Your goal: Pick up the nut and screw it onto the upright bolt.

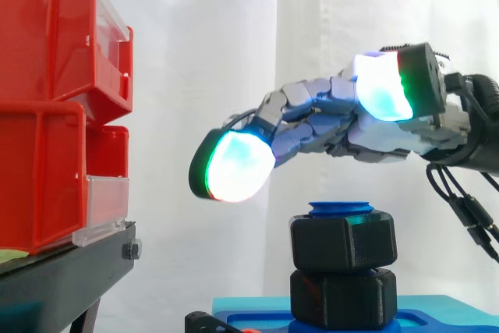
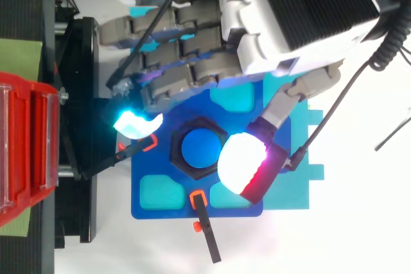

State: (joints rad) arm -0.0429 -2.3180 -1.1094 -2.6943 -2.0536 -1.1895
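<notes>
Bins [image 1: 47, 115] first, red and stacked, far off to the left of the bolt [image 1: 341, 209], sitting on a black stand [image 1: 66, 271] with a white curtain behind. Across toward the bolt now, and the hand [image 1: 366, 134] reaches in from the right, hovering above it with clear air between. Its fingers are spread and loosely stretched, clamped on nothing: one glowing fingertip [image 1: 234, 165] hangs up and to the left of the bolt, another pad [image 1: 382, 87] sits higher, off to its right. And the nut [image 1: 343, 243]? Black, six-sided, already round the bolt, with just the bolt's blue top poking out above it. Right under the nut, touching it, sits a second black hex block [image 1: 343, 298], and below that the blue plate [image 1: 257, 313]. From above, the nut [image 2: 176, 149] rings the blue bolt [image 2: 198, 147] at the middle of the plate [image 2: 173, 208], the thumb's white pad [image 2: 243, 162] overlaps the nut's right edge, and a black clamp arm [image 2: 209, 239] crosses the plate's edge below the bolt.
</notes>
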